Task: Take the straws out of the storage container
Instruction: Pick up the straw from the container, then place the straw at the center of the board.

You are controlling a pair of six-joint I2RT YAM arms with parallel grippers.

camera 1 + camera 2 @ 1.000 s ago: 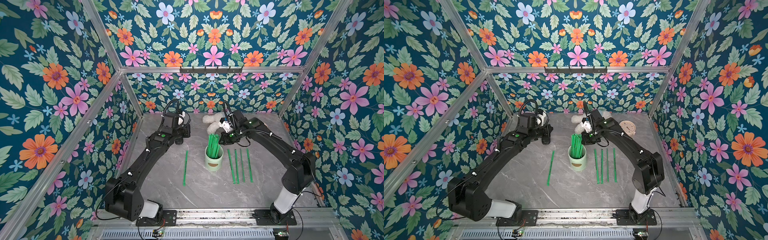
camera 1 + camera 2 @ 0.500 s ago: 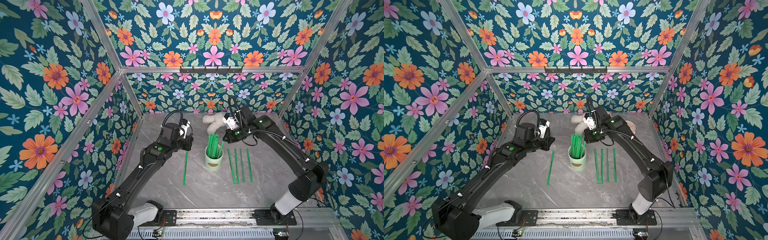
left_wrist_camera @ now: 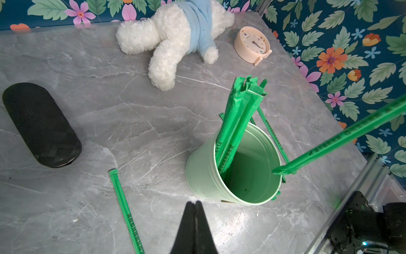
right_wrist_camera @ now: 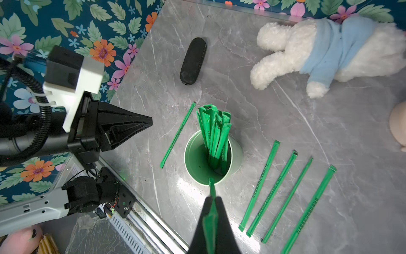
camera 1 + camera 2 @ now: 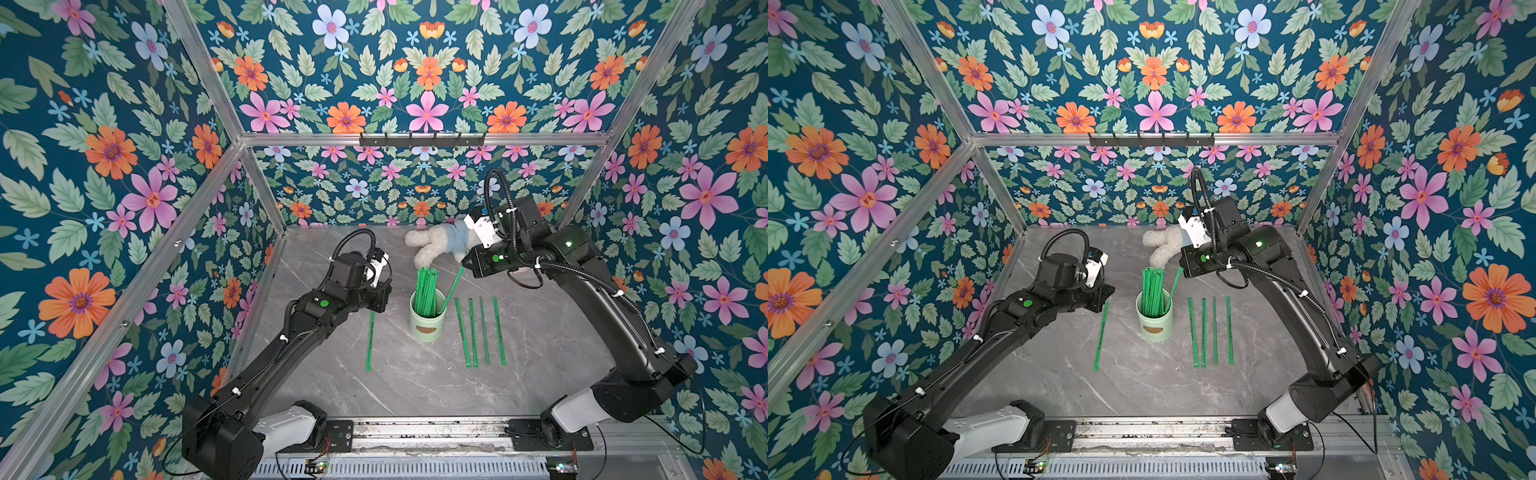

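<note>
Marble tabletop [image 5: 415,395] holds five freed straws [image 5: 484,330]; a bundle [image 5: 426,291] remains in the mint-green tin [image 5: 427,328], right gripper [image 4: 212,199] clamps a sixth straw [image 3: 340,136] at its rim, left gripper [image 3: 194,203] is pinched together, empty.

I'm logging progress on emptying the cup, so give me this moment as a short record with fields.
Cup: upright on the table, a bundle of straws standing in it
Right tool: shut on one slanted straw, its lower end over the cup's mouth
Left tool: shut, empty
Right of cup: four straws lying in a row
Left of cup: a lone straw, lying flat
Also there: plush toy, clock, black case
</note>
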